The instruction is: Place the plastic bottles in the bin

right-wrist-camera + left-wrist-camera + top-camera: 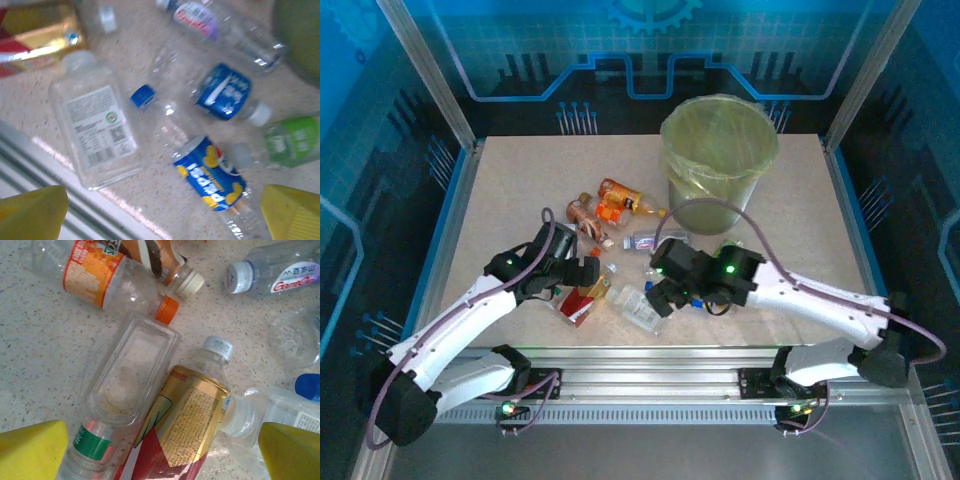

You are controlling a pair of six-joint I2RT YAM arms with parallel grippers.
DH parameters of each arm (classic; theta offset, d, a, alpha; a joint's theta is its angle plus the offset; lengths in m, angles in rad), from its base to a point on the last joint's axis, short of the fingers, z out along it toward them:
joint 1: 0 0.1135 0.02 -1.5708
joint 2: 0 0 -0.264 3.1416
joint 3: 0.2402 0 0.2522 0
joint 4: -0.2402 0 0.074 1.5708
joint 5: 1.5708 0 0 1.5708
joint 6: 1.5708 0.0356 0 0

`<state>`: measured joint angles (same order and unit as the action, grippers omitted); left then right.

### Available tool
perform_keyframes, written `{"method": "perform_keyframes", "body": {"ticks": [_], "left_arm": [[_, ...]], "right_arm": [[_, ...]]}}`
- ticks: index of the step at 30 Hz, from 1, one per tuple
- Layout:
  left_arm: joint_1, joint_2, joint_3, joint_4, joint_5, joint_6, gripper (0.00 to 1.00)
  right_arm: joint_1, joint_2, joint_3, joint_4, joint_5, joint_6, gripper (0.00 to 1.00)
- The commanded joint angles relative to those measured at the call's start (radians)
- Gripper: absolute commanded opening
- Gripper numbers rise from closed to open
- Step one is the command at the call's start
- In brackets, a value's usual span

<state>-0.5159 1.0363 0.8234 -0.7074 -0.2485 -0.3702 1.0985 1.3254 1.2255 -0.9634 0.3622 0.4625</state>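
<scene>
Left hand [160,455] open: yellow pads [30,450] wide apart, cut off by the frame edge. Over a gold-and-red-labelled bottle [190,425] touching a clear crushed bottle [132,375]. Right hand [162,212] open too, above a blue-labelled bottle [207,175]; view blurred, small print unreadable. Plastic bottles [617,195] scattered mid-surface [520,190]. Round bin [718,160], translucent bag liner, far right.

Between the fingers of the left pincer [164,447], the gold-labelled bottle [192,415] runs off the lower edge, its base unseen. Ahead of the right pincer [162,210], blur leaves small label print unreadable; the green-labelled bottle [292,142] is cropped to the pincer's right.
</scene>
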Motion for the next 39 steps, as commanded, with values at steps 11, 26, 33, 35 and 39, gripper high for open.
{"method": "perform_keyframes", "body": {"ticks": [11, 26, 33, 35, 39], "left_arm": [[0.223, -0.117, -0.095, 0.007, -0.008, -0.131, 0.99], [0.264, -0.131, -0.13, 0.067, -0.009, -0.135, 0.99], [0.27, -0.134, -0.141, 0.076, -0.01, -0.127, 0.99], [0.272, -0.135, -0.144, 0.077, -0.009, -0.128, 0.99], [0.275, -0.136, -0.151, 0.085, 0.001, -0.13, 0.99]], "right_arm": [[0.092, 0.329, 0.087, 0.015, -0.088, -0.075, 1.0], [0.091, 0.493, 0.157, 0.045, -0.064, -0.17, 1.0], [0.086, 0.544, 0.172, 0.042, -0.055, -0.176, 1.0], [0.081, 0.548, 0.168, 0.047, -0.059, -0.174, 1.0], [0.069, 0.557, 0.156, 0.055, -0.061, -0.171, 1.0]]}}
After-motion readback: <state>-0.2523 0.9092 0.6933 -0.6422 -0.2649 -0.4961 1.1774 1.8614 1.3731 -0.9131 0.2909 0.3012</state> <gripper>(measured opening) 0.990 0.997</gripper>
